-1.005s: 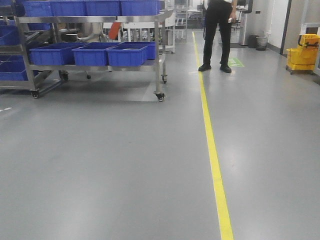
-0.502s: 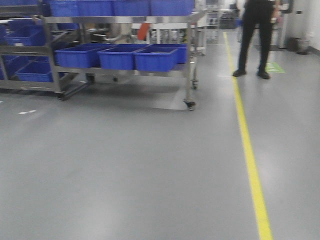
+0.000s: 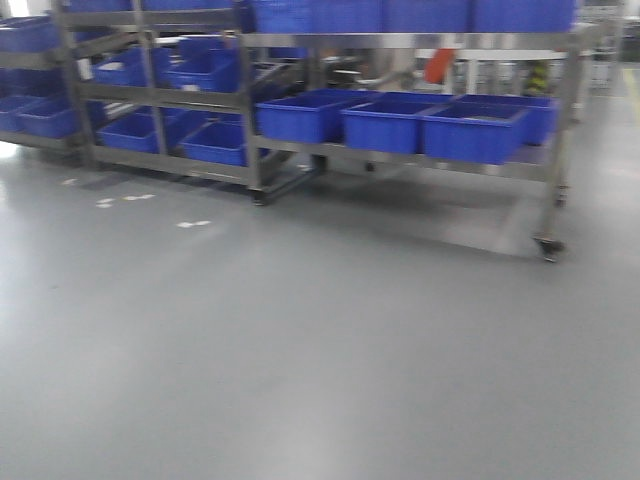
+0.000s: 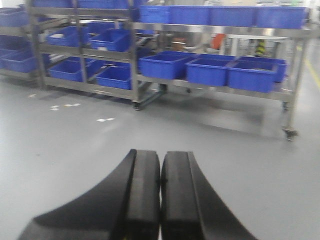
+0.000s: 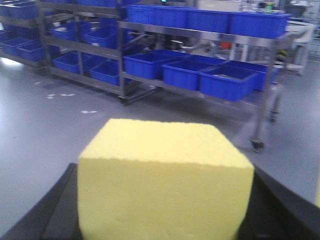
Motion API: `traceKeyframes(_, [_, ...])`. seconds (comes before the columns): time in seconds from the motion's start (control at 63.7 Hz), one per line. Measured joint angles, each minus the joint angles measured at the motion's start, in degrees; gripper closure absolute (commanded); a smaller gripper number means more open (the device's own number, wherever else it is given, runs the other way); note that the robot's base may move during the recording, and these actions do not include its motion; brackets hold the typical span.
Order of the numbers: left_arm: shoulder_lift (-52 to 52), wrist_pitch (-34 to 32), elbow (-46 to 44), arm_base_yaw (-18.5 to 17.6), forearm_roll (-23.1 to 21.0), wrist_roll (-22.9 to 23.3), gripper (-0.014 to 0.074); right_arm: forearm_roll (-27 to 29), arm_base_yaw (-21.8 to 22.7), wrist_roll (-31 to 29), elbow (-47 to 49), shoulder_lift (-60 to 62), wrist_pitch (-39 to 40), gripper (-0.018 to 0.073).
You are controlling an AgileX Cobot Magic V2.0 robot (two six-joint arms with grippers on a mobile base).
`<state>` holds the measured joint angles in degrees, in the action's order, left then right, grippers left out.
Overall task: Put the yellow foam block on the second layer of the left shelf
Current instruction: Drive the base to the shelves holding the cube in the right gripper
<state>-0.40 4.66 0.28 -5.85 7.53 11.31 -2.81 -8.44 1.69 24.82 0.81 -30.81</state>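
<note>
The yellow foam block fills the lower middle of the right wrist view, clamped between my right gripper's two black fingers, one on each side. My left gripper is shut and empty, its two black fingers pressed together above bare grey floor. Neither gripper shows in the front view. The left shelf stands at the far left of the front view, with blue bins on its tiers; it also shows in the left wrist view and the right wrist view.
A steel wheeled rack with blue bins on two tiers stands ahead to the right, a castor at its near corner. White marks lie on the grey floor. Open floor lies between me and both shelves.
The front view has swung left: the standing person has left the frame, the yellow floor line has slid to the far right edge, the wheeled rack has slid right, and the left shelf has come into view.
</note>
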Motion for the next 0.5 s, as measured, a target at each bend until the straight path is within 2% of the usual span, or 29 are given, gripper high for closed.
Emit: traceKeyframes(0.502, [0.0,0.0,0.0,0.0,0.0,0.0,0.046,0.0,0.0,0.0,0.0,0.0,0.0,0.0234])
